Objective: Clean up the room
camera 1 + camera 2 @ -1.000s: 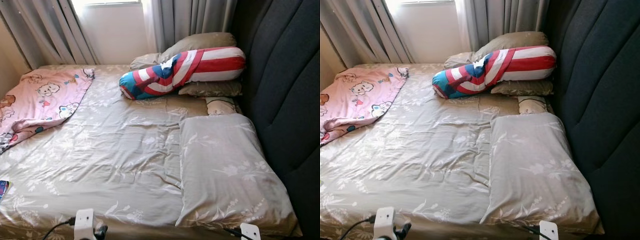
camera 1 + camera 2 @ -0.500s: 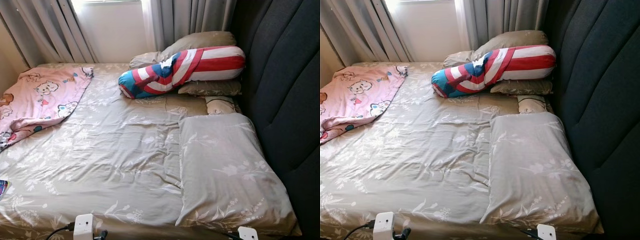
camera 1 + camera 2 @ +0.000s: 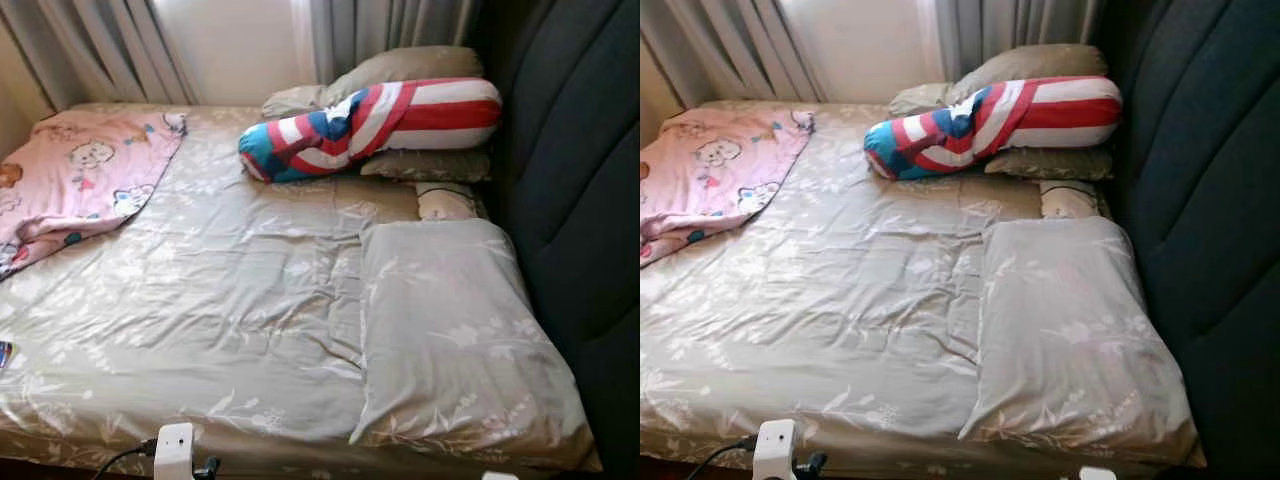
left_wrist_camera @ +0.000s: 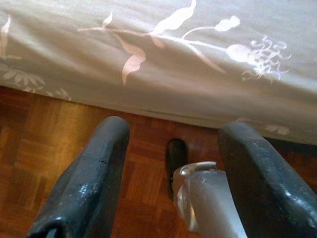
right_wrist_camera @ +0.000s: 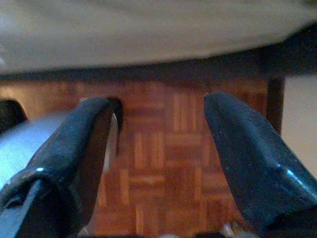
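Beige bedspread — pink blanket crumpled left, striped bolster on pillows.

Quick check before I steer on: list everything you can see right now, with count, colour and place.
bedspread: 1, beige floral, covering the bed
blanket: 1, pink cartoon print, far left of bed
bolster: 1, red, white and blue, by the headboard
pillows: several, beige; one near right, others around the bolster
headboard: 1, dark grey, right side
curtains: grey, behind the bed
floor: brown parquet
left tool: open, low beside bed edge
right tool: open, over floor
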